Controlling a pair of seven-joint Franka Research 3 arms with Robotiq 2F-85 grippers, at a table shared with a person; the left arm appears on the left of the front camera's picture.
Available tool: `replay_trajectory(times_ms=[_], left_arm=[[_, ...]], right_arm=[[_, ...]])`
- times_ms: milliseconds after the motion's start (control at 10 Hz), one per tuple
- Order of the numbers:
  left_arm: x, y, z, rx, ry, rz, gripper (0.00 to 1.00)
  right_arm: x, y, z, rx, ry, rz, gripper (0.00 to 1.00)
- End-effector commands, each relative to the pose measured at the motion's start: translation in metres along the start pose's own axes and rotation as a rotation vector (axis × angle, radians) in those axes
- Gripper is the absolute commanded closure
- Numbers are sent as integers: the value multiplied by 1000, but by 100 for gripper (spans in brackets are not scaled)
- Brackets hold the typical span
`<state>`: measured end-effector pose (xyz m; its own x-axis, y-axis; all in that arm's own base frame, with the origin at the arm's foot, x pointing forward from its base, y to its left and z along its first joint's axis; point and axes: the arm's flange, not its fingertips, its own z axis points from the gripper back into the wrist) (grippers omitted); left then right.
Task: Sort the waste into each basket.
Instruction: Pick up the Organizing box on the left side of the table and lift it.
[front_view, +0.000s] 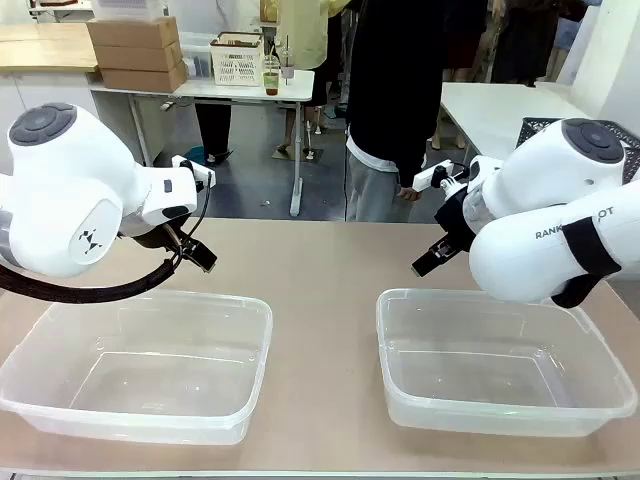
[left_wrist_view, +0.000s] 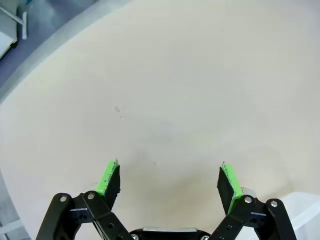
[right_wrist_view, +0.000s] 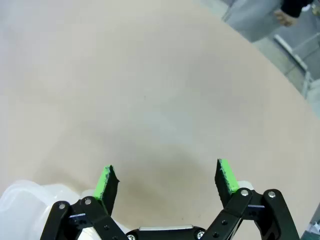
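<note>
Two clear plastic baskets sit on the tan table near the front edge: one at the left (front_view: 60, 395) and one at the right (front_view: 600, 400). Nothing lies in either. My left gripper (front_view: 195, 255) hovers above the table just behind the left basket. In the left wrist view the left gripper (left_wrist_view: 170, 182) stands open over bare tabletop. My right gripper (front_view: 430, 260) hangs behind the right basket. It is open too, with the right gripper (right_wrist_view: 165, 180) over bare table in its wrist view. The waste is out of view.
A person in dark clothes (front_view: 395, 100) stands at the table's far edge, one hand (front_view: 408, 192) near it. A dark lattice basket (front_view: 535, 130) sits at the far right. A corner of the right basket (right_wrist_view: 20, 205) lies beside my right fingers.
</note>
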<state>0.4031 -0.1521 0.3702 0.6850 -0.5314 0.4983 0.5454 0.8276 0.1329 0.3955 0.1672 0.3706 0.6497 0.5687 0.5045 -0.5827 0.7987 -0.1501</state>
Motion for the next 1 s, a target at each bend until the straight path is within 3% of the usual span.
replay_trajectory(times_ms=[0,900], left_arm=[[0,0,0,0,0,0,0],[0,0,0,0,0,0,0]], right_arm=[[0,0,0,0,0,0,0],[0,0,0,0,0,0,0]])
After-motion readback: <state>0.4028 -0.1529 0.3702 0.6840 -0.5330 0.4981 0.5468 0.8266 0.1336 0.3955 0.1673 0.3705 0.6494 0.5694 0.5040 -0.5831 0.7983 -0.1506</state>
